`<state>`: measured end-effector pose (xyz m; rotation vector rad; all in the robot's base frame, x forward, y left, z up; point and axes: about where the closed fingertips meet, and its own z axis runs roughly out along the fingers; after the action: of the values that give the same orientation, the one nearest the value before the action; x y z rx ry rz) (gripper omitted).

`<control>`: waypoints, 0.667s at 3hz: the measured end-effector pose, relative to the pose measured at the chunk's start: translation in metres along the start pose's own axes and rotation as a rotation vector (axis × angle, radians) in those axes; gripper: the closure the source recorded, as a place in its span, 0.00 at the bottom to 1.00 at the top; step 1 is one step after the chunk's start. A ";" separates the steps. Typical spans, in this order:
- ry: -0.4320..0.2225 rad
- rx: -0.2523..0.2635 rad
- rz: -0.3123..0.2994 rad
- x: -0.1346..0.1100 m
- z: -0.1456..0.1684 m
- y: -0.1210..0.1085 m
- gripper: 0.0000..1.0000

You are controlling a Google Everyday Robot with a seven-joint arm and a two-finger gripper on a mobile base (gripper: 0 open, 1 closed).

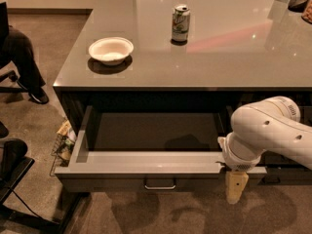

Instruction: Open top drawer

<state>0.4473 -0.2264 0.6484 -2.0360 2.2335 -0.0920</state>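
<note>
The top drawer (146, 162) is pulled far out from under the grey counter. Its pale grey inside holds nothing that I can see. Its small metal pull handle (160, 185) hangs at the centre of the front panel. My gripper (236, 186) hangs off the white arm (273, 130) at the right end of the drawer front. It points down, just in front of and below the front edge, well to the right of the handle and holding nothing.
A white bowl (111, 49) and a drink can (180, 23) stand on the countertop (234, 57). A wire basket (62, 145) sits on the floor left of the drawer. A person's leg (22, 62) and a dark chair (12, 165) are at the left.
</note>
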 end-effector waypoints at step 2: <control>0.020 -0.020 0.015 -0.001 0.002 0.019 0.37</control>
<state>0.4285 -0.2239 0.6439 -2.0367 2.2707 -0.0894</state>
